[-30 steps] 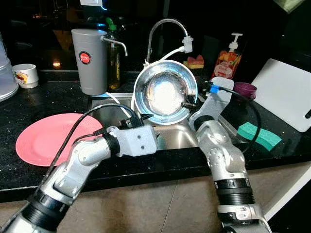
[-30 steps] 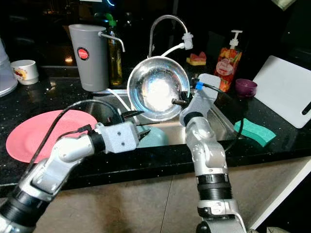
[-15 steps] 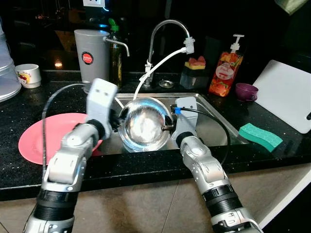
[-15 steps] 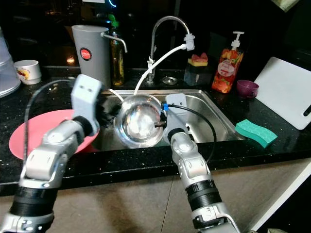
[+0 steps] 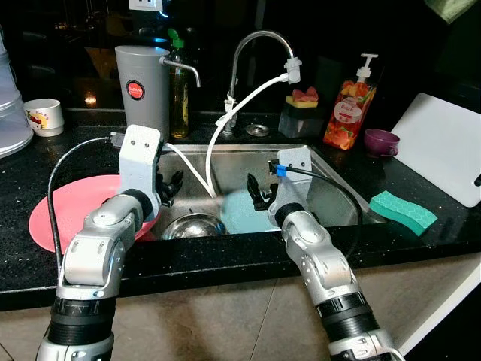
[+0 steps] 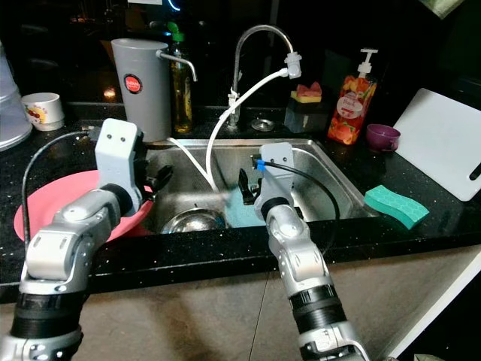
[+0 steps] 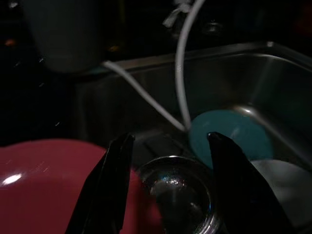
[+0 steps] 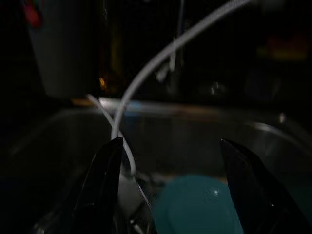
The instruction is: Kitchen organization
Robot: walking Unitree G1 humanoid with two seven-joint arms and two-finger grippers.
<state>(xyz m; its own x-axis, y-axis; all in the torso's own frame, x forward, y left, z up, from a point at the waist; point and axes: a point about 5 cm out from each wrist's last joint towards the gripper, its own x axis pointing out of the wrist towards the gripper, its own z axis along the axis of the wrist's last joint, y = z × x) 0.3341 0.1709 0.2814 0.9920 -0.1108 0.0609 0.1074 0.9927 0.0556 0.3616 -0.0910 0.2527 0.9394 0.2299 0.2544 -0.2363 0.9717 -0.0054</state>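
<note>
A steel bowl [image 5: 194, 225] rests upright on the floor of the sink [image 5: 331, 197], at its front left. Beside it lies a teal plate [image 5: 242, 214]. A pink plate [image 5: 68, 212] lies on the black counter left of the sink. My left gripper [image 5: 171, 185] hovers over the sink's left edge, open and empty; in the left wrist view the bowl [image 7: 180, 195] sits just below its fingers [image 7: 113, 185]. Over the middle of the sink my right gripper [image 5: 259, 194] is open and empty, above the teal plate [image 8: 195, 204].
A faucet [image 5: 252, 41] with a white hose [image 5: 240, 105] hanging into the sink stands behind it. A grey jug [image 5: 143, 86], an oil bottle [image 5: 178, 94] and a mug [image 5: 41, 116] stand at the back left. Soap bottle [image 5: 346, 109], purple cup [image 5: 379, 141], green sponge [image 5: 402, 210] and white board [image 5: 443, 150] are at the right.
The steel bowl, held up over the sink a second ago, came down between both grippers and now rests on the sink floor. Both grippers have let go and stand open.
</note>
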